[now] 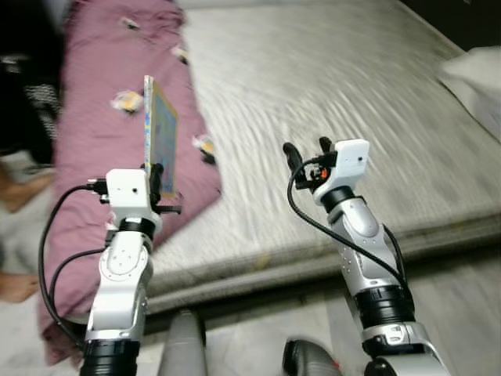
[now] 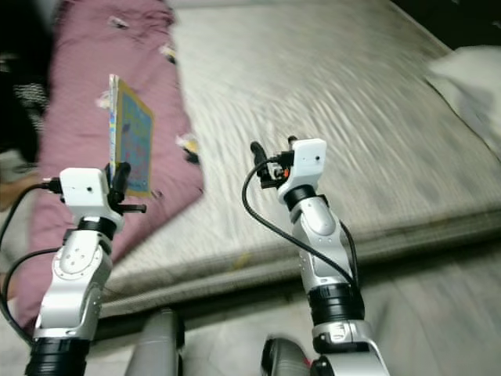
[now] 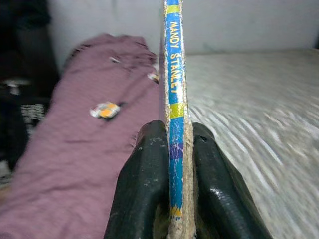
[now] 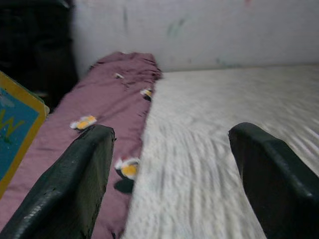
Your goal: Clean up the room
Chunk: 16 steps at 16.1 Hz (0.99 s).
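Book held upright over the bed

Book (image 1: 160, 135) stands on edge in the left gripper (image 1: 154, 176) in the left eye view, raised above the mauve blanket (image 1: 102, 149) that lies along the left side of the pale mattress (image 1: 329, 102); held clear like this, it looks ready to be carried off and put away. The right gripper (image 1: 307, 153) hovers over the mattress, carrying nothing.

The left wrist view looks along the book's blue spine, printed with an author's name, pinched tight between the two black fingers (image 3: 144, 189).

The right wrist view shows that gripper's fingers (image 4: 75, 184) spread wide with only bedding between them, and a corner of the book's cover at the frame edge
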Tool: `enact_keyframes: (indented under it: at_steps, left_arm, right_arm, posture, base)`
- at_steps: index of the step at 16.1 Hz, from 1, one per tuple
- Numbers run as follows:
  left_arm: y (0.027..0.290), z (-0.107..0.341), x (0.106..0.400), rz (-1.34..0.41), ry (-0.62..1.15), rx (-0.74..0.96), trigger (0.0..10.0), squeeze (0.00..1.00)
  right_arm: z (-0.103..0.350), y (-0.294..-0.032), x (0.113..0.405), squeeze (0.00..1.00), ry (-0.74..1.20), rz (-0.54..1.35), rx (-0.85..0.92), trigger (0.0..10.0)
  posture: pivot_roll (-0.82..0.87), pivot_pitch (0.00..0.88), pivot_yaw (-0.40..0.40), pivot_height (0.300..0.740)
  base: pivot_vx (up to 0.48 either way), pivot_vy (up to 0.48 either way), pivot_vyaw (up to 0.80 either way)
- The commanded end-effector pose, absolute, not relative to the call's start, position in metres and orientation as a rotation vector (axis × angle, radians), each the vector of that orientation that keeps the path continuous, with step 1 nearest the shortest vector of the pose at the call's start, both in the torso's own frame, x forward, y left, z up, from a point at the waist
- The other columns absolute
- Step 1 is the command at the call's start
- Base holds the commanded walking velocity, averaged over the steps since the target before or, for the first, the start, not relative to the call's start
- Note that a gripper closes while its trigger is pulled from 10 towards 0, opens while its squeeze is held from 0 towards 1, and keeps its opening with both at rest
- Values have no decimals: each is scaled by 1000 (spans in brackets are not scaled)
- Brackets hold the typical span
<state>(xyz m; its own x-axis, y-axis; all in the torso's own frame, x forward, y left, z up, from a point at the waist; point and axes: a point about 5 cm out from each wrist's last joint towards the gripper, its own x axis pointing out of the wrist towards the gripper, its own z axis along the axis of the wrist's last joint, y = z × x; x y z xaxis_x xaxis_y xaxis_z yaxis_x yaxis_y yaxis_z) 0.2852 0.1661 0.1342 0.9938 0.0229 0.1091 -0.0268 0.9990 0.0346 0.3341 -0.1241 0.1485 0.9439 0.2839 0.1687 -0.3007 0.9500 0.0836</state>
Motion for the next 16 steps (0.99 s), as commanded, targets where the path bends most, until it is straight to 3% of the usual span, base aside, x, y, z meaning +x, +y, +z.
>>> enact_keyframes:
  at_steps: [1, 16]
  left_arm:
    - [166, 142, 287, 38, -151, 51, 10000, 0]
    - [163, 139, 287, 22, -123, 48, 10000, 0]
  right_arm:
    - [149, -126, 335, 0, -158, 283, 115, 10000]
    - [148, -127, 336, 0, -157, 277, 112, 10000]
  posture:
    - [60, 0, -24, 740]
    - [62, 0, -24, 740]
  base:
    - [0, 0, 0]
    - [0, 0, 0]
